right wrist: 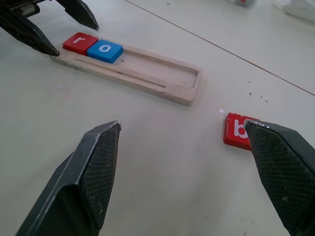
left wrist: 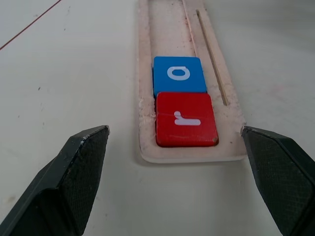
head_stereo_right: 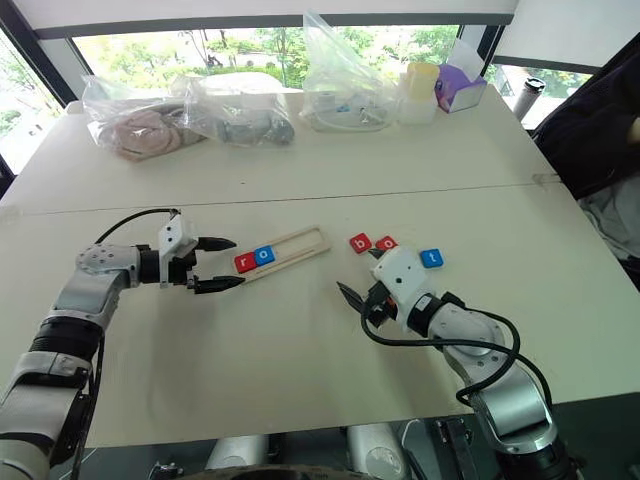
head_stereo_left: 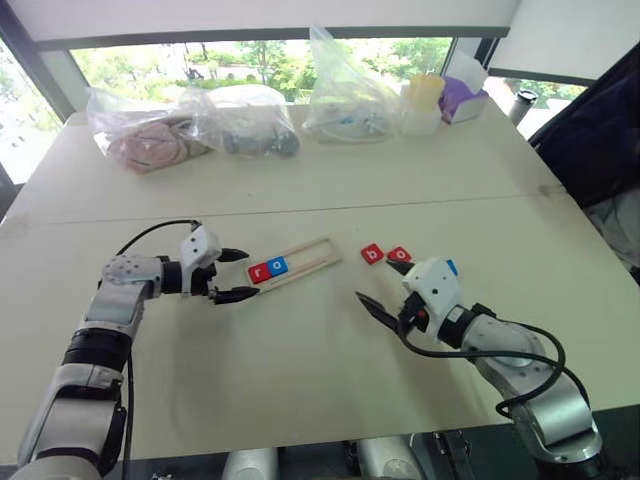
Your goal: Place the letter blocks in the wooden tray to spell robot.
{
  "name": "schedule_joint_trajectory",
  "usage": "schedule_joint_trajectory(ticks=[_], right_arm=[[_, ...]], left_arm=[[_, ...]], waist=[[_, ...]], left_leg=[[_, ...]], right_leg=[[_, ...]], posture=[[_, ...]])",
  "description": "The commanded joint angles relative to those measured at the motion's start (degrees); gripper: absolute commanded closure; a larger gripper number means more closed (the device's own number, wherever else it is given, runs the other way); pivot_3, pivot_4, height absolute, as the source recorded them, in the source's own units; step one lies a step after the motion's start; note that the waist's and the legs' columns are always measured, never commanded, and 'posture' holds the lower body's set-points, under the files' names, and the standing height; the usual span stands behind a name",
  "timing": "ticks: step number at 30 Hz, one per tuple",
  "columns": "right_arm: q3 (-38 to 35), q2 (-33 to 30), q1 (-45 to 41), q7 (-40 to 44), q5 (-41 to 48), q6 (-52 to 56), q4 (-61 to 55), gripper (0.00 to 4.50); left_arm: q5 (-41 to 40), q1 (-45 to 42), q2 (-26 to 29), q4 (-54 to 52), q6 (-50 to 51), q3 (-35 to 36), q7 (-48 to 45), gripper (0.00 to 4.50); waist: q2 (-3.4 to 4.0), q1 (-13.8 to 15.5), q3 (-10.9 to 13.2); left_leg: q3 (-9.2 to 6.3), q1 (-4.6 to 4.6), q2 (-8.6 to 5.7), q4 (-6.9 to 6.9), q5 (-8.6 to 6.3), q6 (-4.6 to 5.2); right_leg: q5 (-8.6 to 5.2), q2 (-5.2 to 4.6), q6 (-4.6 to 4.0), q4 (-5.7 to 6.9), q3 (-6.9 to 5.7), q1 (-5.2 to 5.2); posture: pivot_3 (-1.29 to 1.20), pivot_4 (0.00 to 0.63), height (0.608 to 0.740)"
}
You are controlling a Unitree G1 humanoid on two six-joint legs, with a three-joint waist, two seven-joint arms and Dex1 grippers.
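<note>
The wooden tray [head_stereo_right: 283, 248] lies slanted near the middle of the frame on the pale desk [head_stereo_right: 300, 350], its lower-left end holding 2 letter blocks side by side: a red "r" [head_stereo_right: 244, 262] at the very end and a blue "o" [head_stereo_right: 264, 254] touching it. The rest of the tray, toward its upper-right end, holds no tile.

The left claw [head_stereo_right: 218, 263] sits just left of the tray's filled end, its 2 black fingers spread wide with nothing between them; in the left wrist view the fingertips [left wrist: 83, 167] flank the tray end without touching it.

To the right of the tray, 3 more tiles lie on the desk apart from it: a red "b" [head_stereo_right: 360, 242], a red "o [head_stereo_right: 386, 243]" just beside it, and a blue "t" [head_stereo_right: 431, 258] further right.

The right claw [head_stereo_right: 358, 280] is low over the desk just below the red "b", fingers wide apart and gripping nothing.

Along the top of the frame, clear plastic bags [head_stereo_right: 230, 112] with contents sit at the desk's far edge.
</note>
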Motion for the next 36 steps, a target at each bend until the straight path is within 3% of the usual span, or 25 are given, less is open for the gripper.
schedule_joint_trajectory(ticks=[1, 14, 22, 36], right_arm=[[-0.15, 0.05, 0.05, -0.43, -0.31, -0.28, -2.55, 0.42], [1.29, -0.08, -0.63, -0.05, -1.43, -0.66, -1.99, 0.42], [1.68, -0.26, -0.64, -0.08, -2.00, -0.77, -2.03, 0.42], [1.92, -0.41, -0.46, -0.09, -2.25, -0.67, -2.26, 0.42]], left_arm=[[1.36, -0.19, -0.20, 0.91, -1.61, -0.64, -0.23, 0.00], [0.54, 0.73, -2.24, 0.12, -0.23, -0.48, -0.50, 0.00], [4.49, 0.48, -2.72, 3.32, -2.59, -2.83, 0.39, 0.00], [5.19, 3.76, -2.74, 1.45, 0.24, -5.13, 0.17, 0.00]], waist=[[0.00, 0.04, -0.01], [0.00, 0.08, -0.02], [0.01, 0.17, -0.11], [0.07, 0.13, -0.44]], left_leg=[[-0.01, 0.03, 0.00, 0.00, 0.00, 0.00], [-0.02, 0.06, 0.00, 0.07, 0.00, 0.00], [-0.03, 0.14, -0.01, 0.08, 0.00, 0.00], [0.00, 0.91, 0.00, -0.02, 0.00, 0.00]], right_leg=[[0.00, 0.00, 0.00, 0.02, 0.00, 0.02], [0.02, 0.01, 0.01, 0.10, -0.01, 0.08], [0.02, 0.01, 0.02, 0.12, -0.01, 0.16], [-0.13, 0.00, -0.08, 0.10, 0.03, 0.86]], posture=[[0.00, 0.150, 0.740], [0.00, 0.150, 0.740], [0.00, 0.150, 0.740], [0.00, 0.150, 0.740]])
